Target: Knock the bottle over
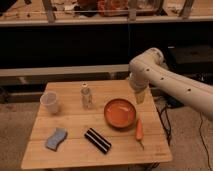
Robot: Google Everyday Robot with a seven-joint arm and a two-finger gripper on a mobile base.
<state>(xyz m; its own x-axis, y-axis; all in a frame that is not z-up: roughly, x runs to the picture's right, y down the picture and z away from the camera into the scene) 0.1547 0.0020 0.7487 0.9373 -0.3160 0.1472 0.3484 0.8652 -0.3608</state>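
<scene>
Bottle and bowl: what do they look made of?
Bottle: probably clear plastic, see-through body, pale cap. Bowl: orange, smooth with slight sheen, plastic or glazed ceramic, can't tell. Gripper hangs above the table's right rear edge, beside the bowl.

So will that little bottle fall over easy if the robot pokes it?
The bottle stands tall and slim, so it likely tips easily. It looks like clear plastic, so it is probably light. Once down it may roll. The gripper hangs near the table's back edge.
</scene>
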